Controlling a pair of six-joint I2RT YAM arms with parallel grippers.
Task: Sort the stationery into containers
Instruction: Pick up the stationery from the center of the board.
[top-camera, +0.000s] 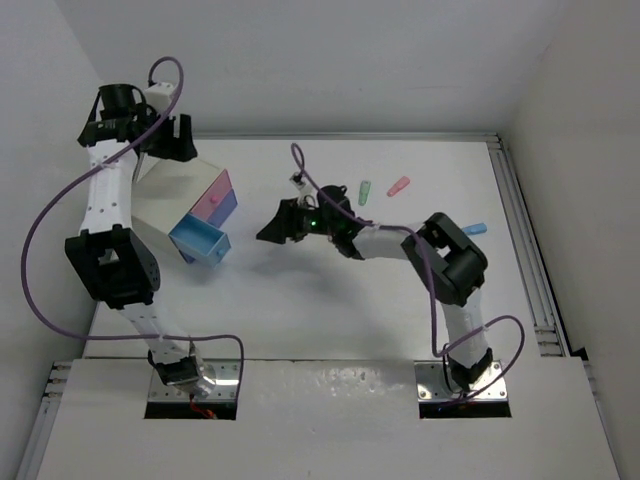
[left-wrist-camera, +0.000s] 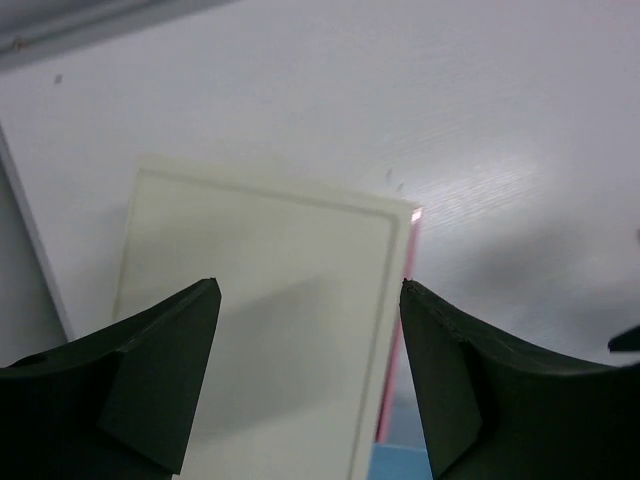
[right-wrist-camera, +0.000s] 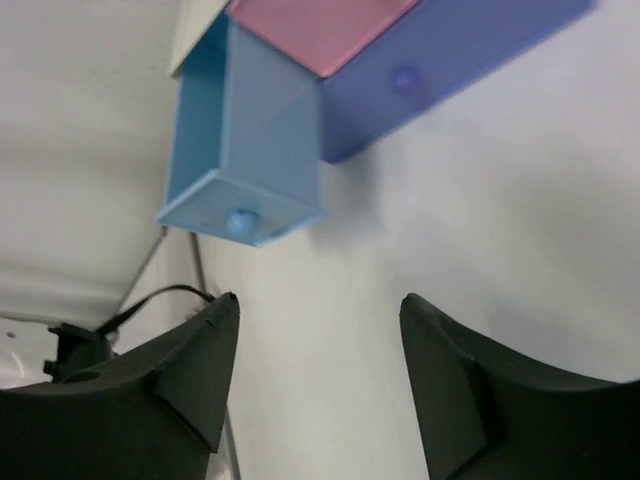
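The containers are drawers in a small white-topped unit (top-camera: 165, 205) at the left: a light-blue drawer (top-camera: 200, 241) pulled out, a pink one (top-camera: 212, 194) and a purple-blue one (top-camera: 227, 208). The right wrist view shows the light-blue drawer (right-wrist-camera: 245, 150), the pink drawer (right-wrist-camera: 320, 30) and the purple-blue drawer (right-wrist-camera: 450, 50). Three stubby stationery pieces lie on the table: green (top-camera: 365, 190), pink (top-camera: 398, 186), light-blue (top-camera: 474, 229). My right gripper (top-camera: 268, 232) (right-wrist-camera: 320, 300) is open and empty, just right of the drawers. Over the unit's white top (left-wrist-camera: 260, 300), my left gripper (top-camera: 172, 140) (left-wrist-camera: 310, 285) hangs open and empty.
White walls close in the table at the back and both sides. A metal rail (top-camera: 530, 260) runs along the right edge. Purple cables loop from both arms. A small white end (top-camera: 297, 181) shows near the right arm's cable.
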